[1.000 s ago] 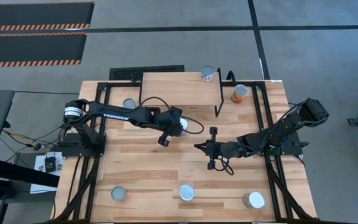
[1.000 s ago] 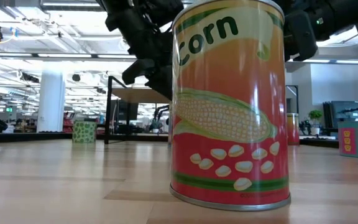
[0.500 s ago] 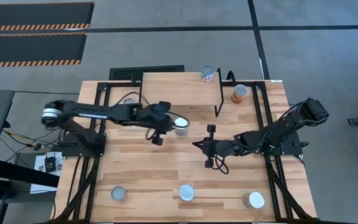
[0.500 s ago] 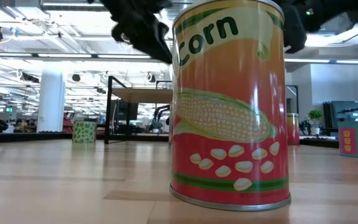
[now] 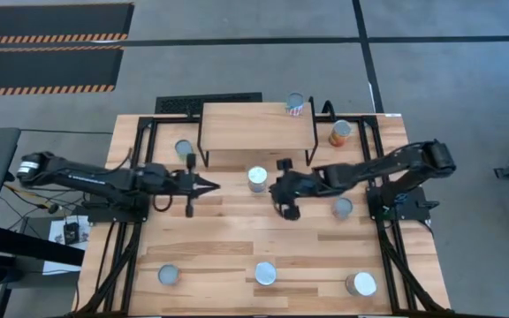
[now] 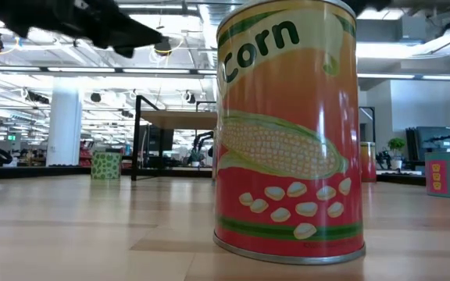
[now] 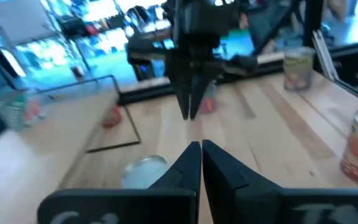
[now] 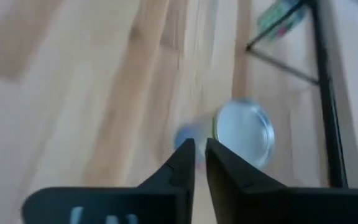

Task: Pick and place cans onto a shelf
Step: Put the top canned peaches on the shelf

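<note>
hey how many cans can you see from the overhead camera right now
8. One on the shelf's back right corner, one right of it, one left, one in front, one by the right arm, three along the near edge.

My left claw (image 5: 212,185) hangs with its fingers pinched together, and my right claw (image 5: 277,187) faces it with a narrow gap. One can (image 5: 257,179) stands between them, just in front of the shelf (image 5: 256,124). The bare wood in the middle of the table (image 5: 228,238) gives me open room. Along the near edge three cans block a low pass: one near the left corner (image 5: 170,276), one midway (image 5: 265,274), one near the right corner (image 5: 360,283). Under my right arm another can (image 5: 344,208) stands. The shelf's top is mostly free; a can (image 5: 296,105) stands at its far right corner, and an orange can (image 5: 340,132) beside its right legs.
</note>
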`<state>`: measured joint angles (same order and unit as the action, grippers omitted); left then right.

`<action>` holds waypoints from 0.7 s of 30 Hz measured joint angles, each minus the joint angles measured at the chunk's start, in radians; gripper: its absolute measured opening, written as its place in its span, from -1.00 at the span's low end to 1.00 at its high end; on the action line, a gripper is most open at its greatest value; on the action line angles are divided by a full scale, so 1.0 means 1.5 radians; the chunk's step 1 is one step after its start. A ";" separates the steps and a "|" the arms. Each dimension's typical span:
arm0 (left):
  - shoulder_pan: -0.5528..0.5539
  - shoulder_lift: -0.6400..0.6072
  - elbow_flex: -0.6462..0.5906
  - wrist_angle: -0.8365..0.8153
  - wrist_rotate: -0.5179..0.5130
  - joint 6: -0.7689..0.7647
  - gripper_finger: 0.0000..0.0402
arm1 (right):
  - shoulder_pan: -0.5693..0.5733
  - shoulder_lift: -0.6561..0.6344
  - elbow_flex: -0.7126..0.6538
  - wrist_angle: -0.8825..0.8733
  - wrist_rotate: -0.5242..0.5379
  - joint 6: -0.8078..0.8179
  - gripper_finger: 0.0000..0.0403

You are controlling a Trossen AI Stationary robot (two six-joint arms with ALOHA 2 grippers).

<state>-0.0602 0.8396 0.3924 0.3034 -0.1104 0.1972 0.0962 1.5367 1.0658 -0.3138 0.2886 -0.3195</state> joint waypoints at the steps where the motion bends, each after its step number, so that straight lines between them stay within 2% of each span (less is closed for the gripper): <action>1: -0.001 -0.021 -0.016 0.005 -0.006 0.002 -0.98 | -0.007 0.017 0.022 -0.031 0.000 -0.016 -0.64; 6: 0.014 -0.113 -0.074 0.000 -0.057 0.012 -0.99 | -0.033 0.093 0.128 -0.175 0.003 -0.103 -0.40; 11: 0.035 -0.168 -0.112 -0.003 -0.059 0.015 -0.99 | -0.050 0.154 0.209 -0.250 0.009 -0.201 -0.22; 15: 0.048 -0.188 -0.122 -0.011 -0.059 0.015 -0.99 | -0.062 0.191 0.241 -0.271 0.023 -0.253 -0.20; 21: 0.055 -0.195 -0.121 -0.022 -0.064 0.019 -0.99 | -0.076 0.224 0.262 -0.283 0.022 -0.277 -0.35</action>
<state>0.0216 0.5469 0.2108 0.2710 -0.2069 0.2252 -0.0179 1.8732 1.4582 -0.7383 0.3211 -0.7349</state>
